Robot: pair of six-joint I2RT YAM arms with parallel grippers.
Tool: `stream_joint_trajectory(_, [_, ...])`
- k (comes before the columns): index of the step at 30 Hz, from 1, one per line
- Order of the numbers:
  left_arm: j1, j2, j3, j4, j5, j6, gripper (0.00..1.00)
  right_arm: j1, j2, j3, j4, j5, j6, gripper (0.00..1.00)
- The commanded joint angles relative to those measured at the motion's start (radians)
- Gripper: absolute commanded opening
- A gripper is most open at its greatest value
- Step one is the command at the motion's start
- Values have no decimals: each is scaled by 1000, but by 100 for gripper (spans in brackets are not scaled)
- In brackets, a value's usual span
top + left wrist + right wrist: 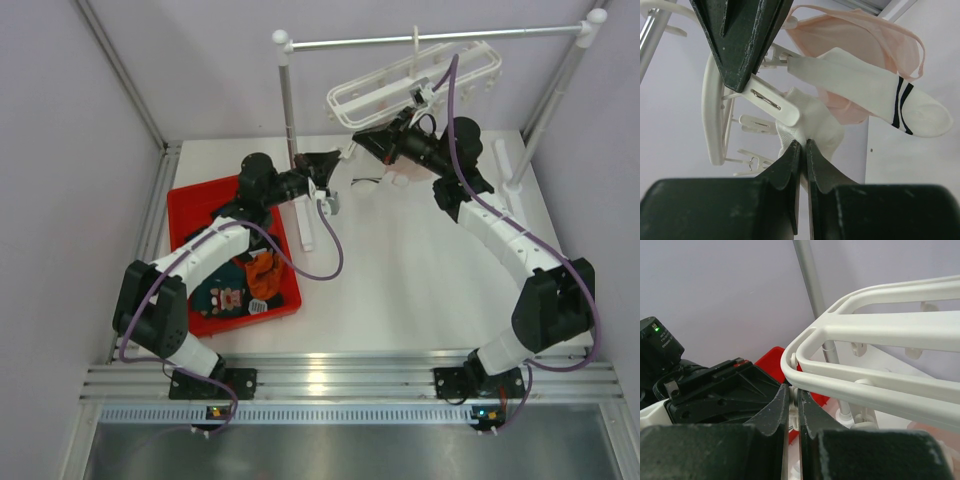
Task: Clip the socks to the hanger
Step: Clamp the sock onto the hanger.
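L gripper (804,144): clenched on white sock (812,122) | R gripper (794,390): clamped on clip (774,102) under hanger (880,330) corner | sock at clip tip

Red bin (185,205) left on white table (400,290); metal rail (350,42) overhead behind.

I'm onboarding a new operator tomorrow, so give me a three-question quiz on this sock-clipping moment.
1. True or false: the left gripper pinches a white sock.
2. The bin holding the loose socks is: A red, B blue, C green.
3. Fill in: the right gripper is closed on a ____ of the hanger.
Key: 1 true; 2 A; 3 clip.
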Motion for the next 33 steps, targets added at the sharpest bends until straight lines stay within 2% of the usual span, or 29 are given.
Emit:
stream_joint_trajectory(1, [-6,-18,43,73,35,-30,11,-11,-19,32,17,-13,-24,0])
stream_joint_trajectory(2, [-5,-18,46,74,32,-34,11,-11,-19,34,16,-13,-24,1])
stream_joint_trajectory(5, [-6,-18,46,76,38,-27,11,-11,-19,39,11,-21,-23,16])
stream_joint_trajectory(8, [-14,-20,48,74,41,-25,11,-11,-20,43,13,-25,-15,24])
stream_joint_trajectory(9, [-17,-20,48,74,37,-25,11,-11,-19,43,13,-27,-13,30])
stream_joint_trajectory(14, [-25,-17,55,76,38,-31,14,-11,-20,45,10,-25,-7,44])
stream_joint_trajectory(17, [-28,-13,58,86,31,-51,25,-16,-22,48,10,-18,6,48])
stream_joint_trajectory(18, [-29,-15,57,88,32,-56,33,-19,-23,48,11,-16,22,48])
stream_joint_trajectory(22, [-29,-35,31,93,23,-96,48,-50,-34,46,14,-18,56,49])
stream_joint_trajectory(27, [-29,-115,-14,25,15,-165,52,-99,-54,31,5,-10,69,49])
stream_joint_trajectory(33, [-28,-213,-61,-47,-60,-376,53,-177,-83,-6,-3,-15,79,49])
